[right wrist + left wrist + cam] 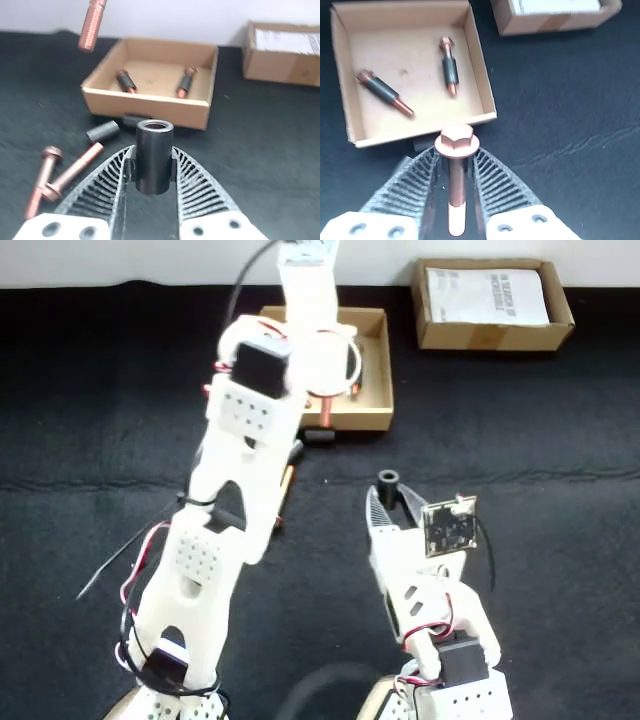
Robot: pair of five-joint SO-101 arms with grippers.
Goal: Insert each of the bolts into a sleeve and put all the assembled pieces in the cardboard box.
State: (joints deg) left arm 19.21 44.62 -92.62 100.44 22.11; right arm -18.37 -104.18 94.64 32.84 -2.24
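Bolt (pixel 456 175), copper, flanged hex head, clamped between ribbed left fingers (pixel 410 187), just beside cardboard box (pixel 479 70) wall. Sleeve (pixel 154 160), dark smooth cylinder, upright, clamped in right fingers (pixel 200 185). Two assembled pieces (pixel 449 67) inside box; loose bolts (pixel 75 169), loose sleeve (pixel 102 131) on black textured surface (pixel 270 165)

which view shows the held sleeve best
The right wrist view: the sleeve stands upright in the right gripper, bore visible. In the high view the sleeve is small, seen from above.
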